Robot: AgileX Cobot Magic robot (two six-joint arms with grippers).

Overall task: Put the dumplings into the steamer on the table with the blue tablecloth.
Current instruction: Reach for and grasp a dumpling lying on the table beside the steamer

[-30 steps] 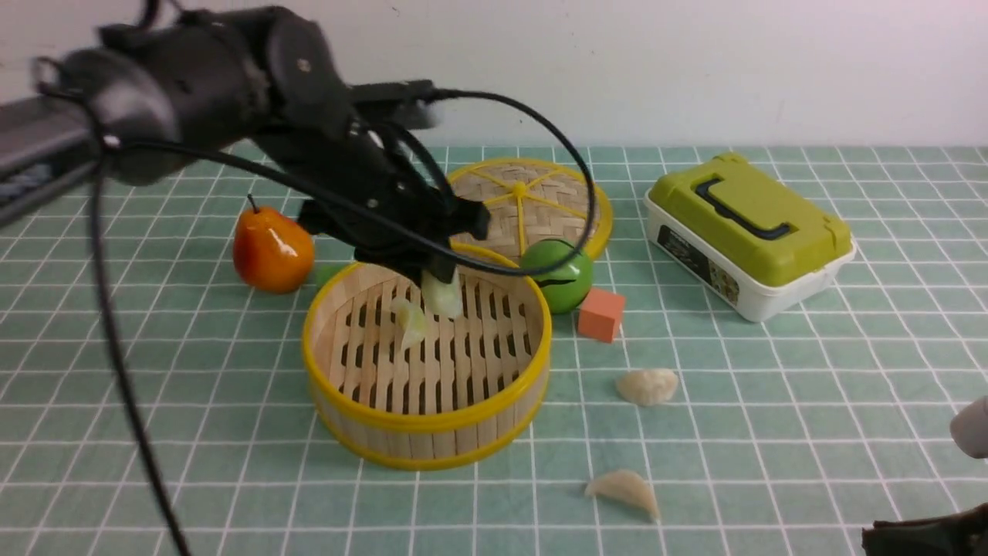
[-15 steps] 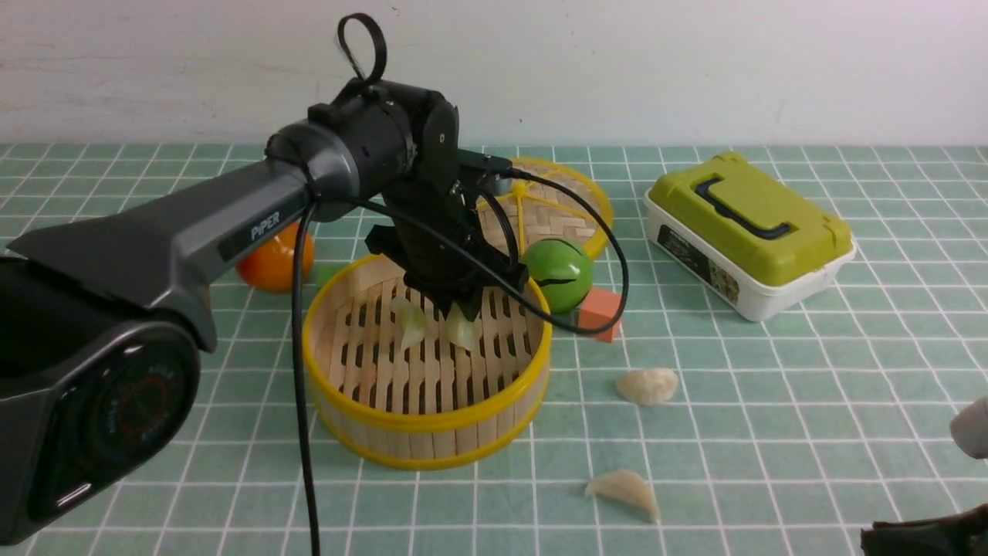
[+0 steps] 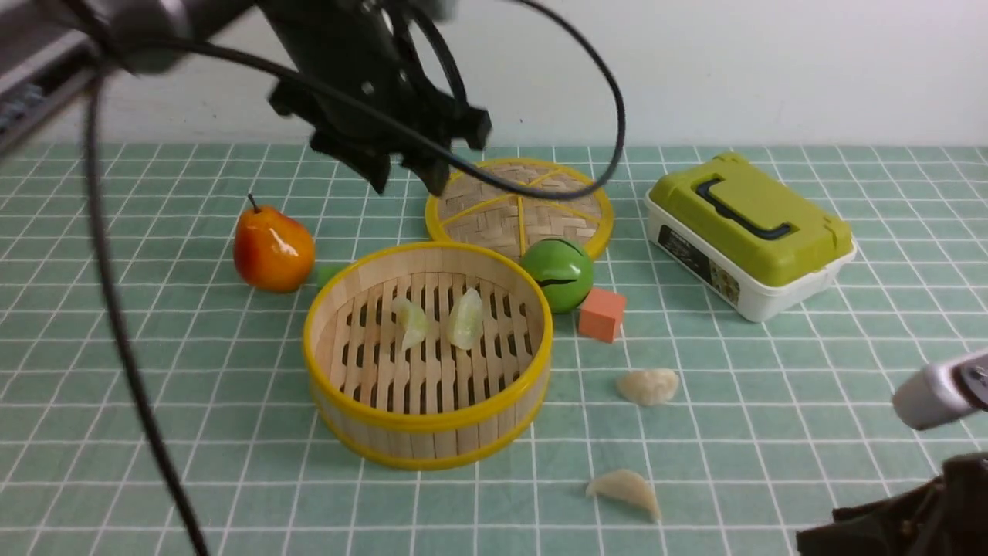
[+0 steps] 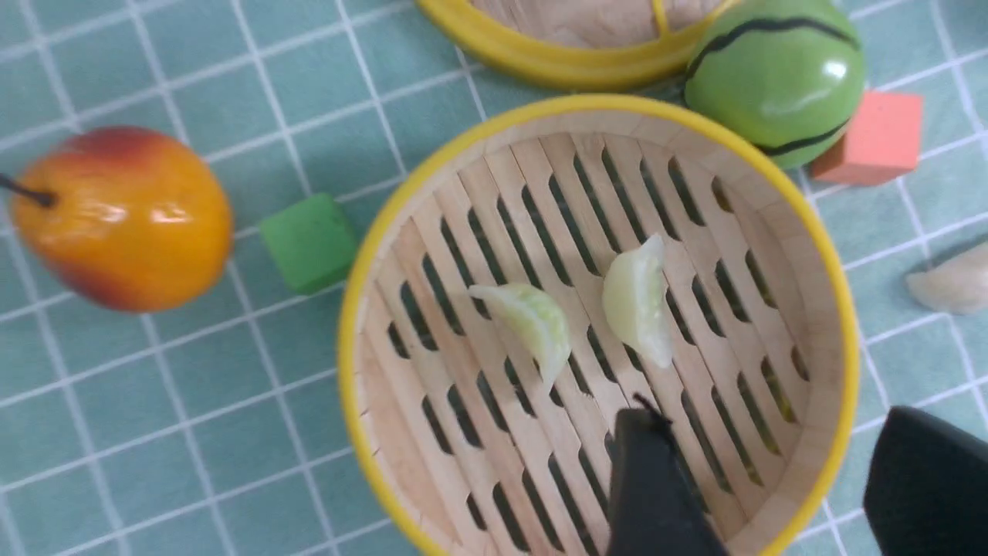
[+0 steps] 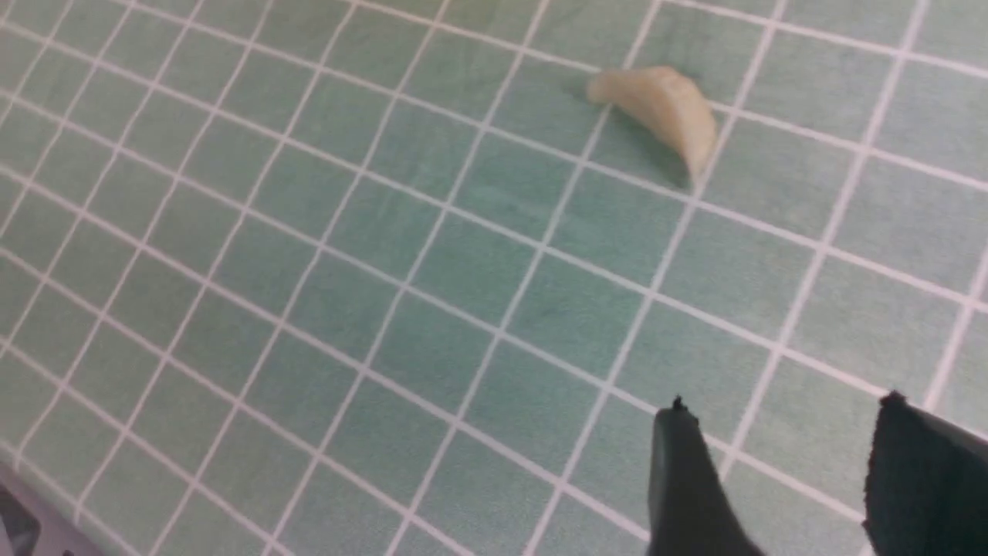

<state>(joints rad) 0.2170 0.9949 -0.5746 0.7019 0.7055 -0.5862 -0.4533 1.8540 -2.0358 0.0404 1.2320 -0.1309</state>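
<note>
The bamboo steamer [image 3: 347, 409] stands mid-table on the teal grid cloth [image 3: 733, 432]. Two greenish dumplings [image 3: 411, 320] [image 3: 466, 318] lie on its slatted floor; they also show in the left wrist view [image 4: 529, 324] [image 4: 637, 301]. Two cream dumplings lie on the cloth to its right, one nearer the steamer [image 3: 647, 386] and one nearer me [image 3: 624, 489]; the right wrist view shows one [image 5: 660, 108]. My left gripper [image 3: 407, 185] [image 4: 772, 425] is open and empty, high above the steamer's far side. My right gripper [image 3: 818, 537] [image 5: 783, 405] is open and empty, low at the near right.
A pear [image 3: 272, 249] and a green cube [image 3: 328, 274] sit left of the steamer. The woven lid [image 3: 519, 205], a green ball [image 3: 557, 272] and an orange cube [image 3: 601, 313] are behind and right. A green-lidded box [image 3: 747, 232] is at the back right.
My left gripper let go of a dumpling inside the steamer and rose up and back, empty. My right arm has come further into view at the lower right.
</note>
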